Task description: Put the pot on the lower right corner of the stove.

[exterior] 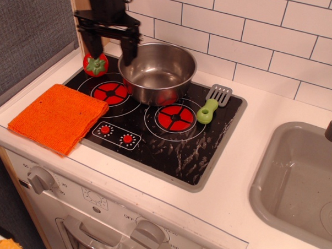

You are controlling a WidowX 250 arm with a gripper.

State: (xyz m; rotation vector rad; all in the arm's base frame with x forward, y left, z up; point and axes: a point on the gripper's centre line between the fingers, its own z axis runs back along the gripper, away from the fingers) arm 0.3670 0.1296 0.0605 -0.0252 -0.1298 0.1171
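An orange cloth [59, 117] lay folded at the left edge of the tabletop [247, 161], its right side just overlapping the rim of the stove [170, 152]. Behind it, near the back left corner, a red toy tomato [95, 64] with a green top stood at the stove's edge. Above the tomato hung the gripper [108, 42], black, its two fingers spread apart and pointing down; the left finger [88, 41] was over the tomato and the right finger [128, 48] was at the left rim of the pot [156, 73], though I cannot tell whether it touched the metal. The pot sat upright and empty on the stove's back part, covering the rear burner area, with two red burner circles showing in front of it. To its right a green-handled grey spatula [212, 104] lay on the stove near the back right corner. Farther right, a grey sink [296, 180] was set into the tabletop.
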